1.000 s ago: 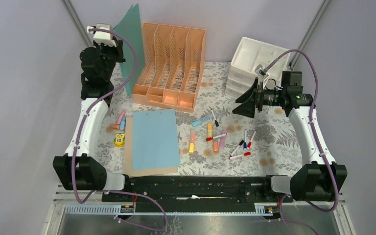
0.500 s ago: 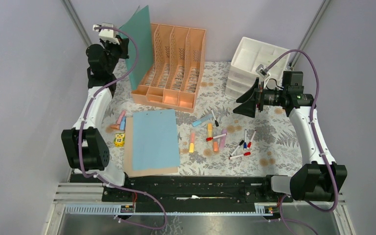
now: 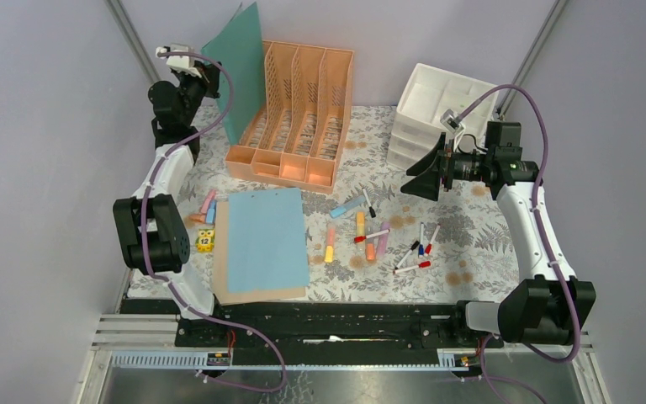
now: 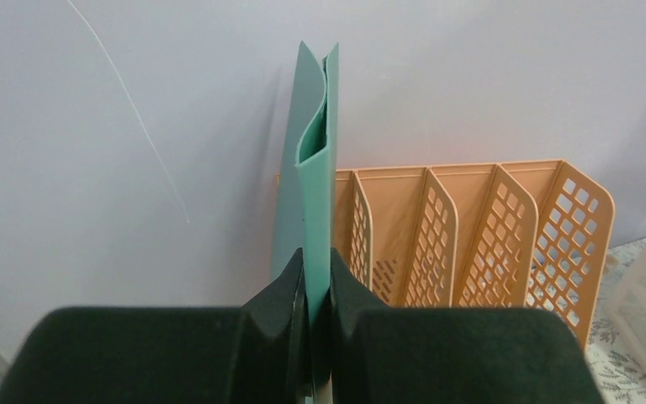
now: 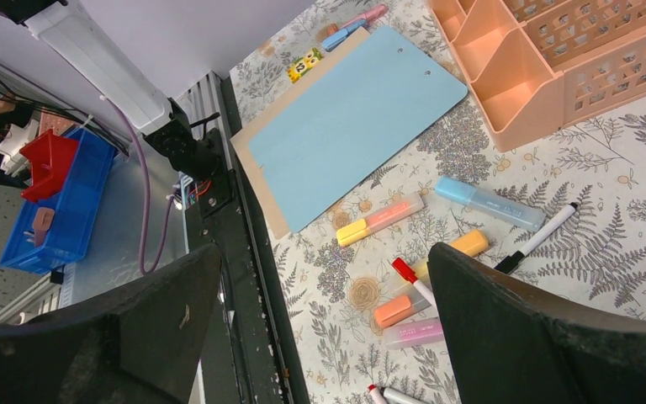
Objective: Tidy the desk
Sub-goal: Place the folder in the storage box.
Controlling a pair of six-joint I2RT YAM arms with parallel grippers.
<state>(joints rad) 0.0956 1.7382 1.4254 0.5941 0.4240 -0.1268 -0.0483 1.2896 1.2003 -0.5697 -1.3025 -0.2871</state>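
Step in hand: the left arm is filing a green folder (image 3: 237, 71), which I judge is heading for the leftmost slot of the peach rack (image 3: 299, 118).
Left pincer (image 4: 316, 273): it is squeezing almost shut on the folder's near edge and holding the folder upright on edge, in the upper left of the overhead view.
Folder: it is standing tall at the rack's left wall, with its top edge bowing and its two leaves parting a little. I cannot tell whether its bottom edge is already inside a slot.
Right pincer (image 3: 421, 176): it is hanging wide open with nothing in it at the right of the overhead view, just in front of the white drawer unit (image 3: 433, 105).
Counter (image 3: 479, 244): its fern-and-flower cloth is filling the middle of the overhead view. It is carrying the rack at top centre and the drawers at upper right. A blue clipboard (image 3: 265, 240) is lying left of centre, and loose pens and highlighters (image 3: 374, 236) are scattered right of centre.
Next move: by my reckoning, it is calling for the folder's lower edge to be lined up over the open slot. Then comes a straight lowering, and the grip should loosen only once the rack walls are propping the folder up.
Watch for: the thin sheet is flexing, so it may be catching on a divider.
Left to do: the clipboard and pens are lying unsorted.
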